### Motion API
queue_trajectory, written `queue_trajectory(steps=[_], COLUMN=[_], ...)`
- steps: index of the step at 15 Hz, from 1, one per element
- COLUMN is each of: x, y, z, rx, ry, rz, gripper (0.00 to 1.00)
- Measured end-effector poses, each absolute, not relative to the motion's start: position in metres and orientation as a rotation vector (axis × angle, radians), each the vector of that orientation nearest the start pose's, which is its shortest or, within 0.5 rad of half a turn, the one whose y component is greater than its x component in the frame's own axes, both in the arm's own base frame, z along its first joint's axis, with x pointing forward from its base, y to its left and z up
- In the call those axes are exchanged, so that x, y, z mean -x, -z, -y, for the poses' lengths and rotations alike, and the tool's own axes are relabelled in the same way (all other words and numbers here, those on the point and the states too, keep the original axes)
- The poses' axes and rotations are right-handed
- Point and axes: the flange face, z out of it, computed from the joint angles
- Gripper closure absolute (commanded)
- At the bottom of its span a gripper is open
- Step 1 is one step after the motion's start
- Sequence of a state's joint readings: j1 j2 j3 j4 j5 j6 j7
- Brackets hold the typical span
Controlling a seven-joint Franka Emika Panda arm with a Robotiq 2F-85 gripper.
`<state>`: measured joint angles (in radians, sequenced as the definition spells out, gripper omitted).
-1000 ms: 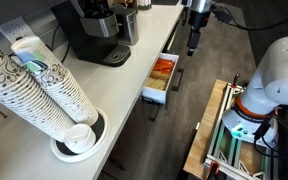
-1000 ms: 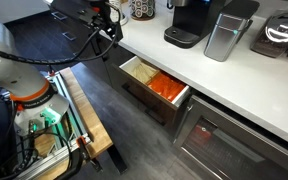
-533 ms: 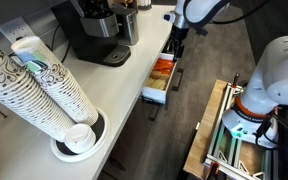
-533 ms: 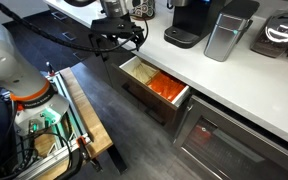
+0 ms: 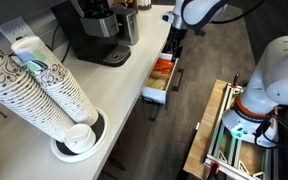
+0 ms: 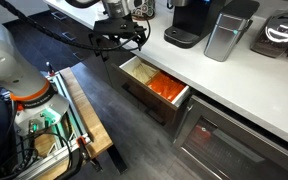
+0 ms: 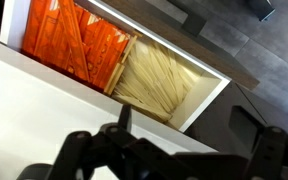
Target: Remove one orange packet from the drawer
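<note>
wrist view gives me the best look into the open drawer: a compartment packed with orange packets lying side by side, and next to it, past a thin divider, a compartment of pale yellow packets. every orange packet i can see lies inside the drawer; none is lifted out. the white countertop fills the lower left of that view, and the gripper comes in dark along the bottom edge. its jaws look apart to me, with bare counter showing between the fingers and nothing held. in an exterior view the gripper hangs above the drawer near the counter edge, clear of the packets, with the orange packets at the far end and the pale yellow packets at the near end. on the counter i see a black coffee machine and leaning stacks of paper cups. in an exterior view from another side the gripper sits up beside the counter, above the drawer, whose orange packets glow against the white sides.
</note>
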<state>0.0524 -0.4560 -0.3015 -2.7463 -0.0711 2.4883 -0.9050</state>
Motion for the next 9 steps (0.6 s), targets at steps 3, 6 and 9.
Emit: queue_trajectory(steps=[3, 6, 9], x=[-0.3759, -0.3762, -0.3777], y=[-0.3672, -0.3671, -0.3611], z=[0.0882, 0.0879, 0.0928], rx=[2.948, 2.950, 2.951], ry=[0.314, 0.314, 0.322], rz=[1.120, 1.122, 1.106], gripper=[0.00, 0.00, 0.00])
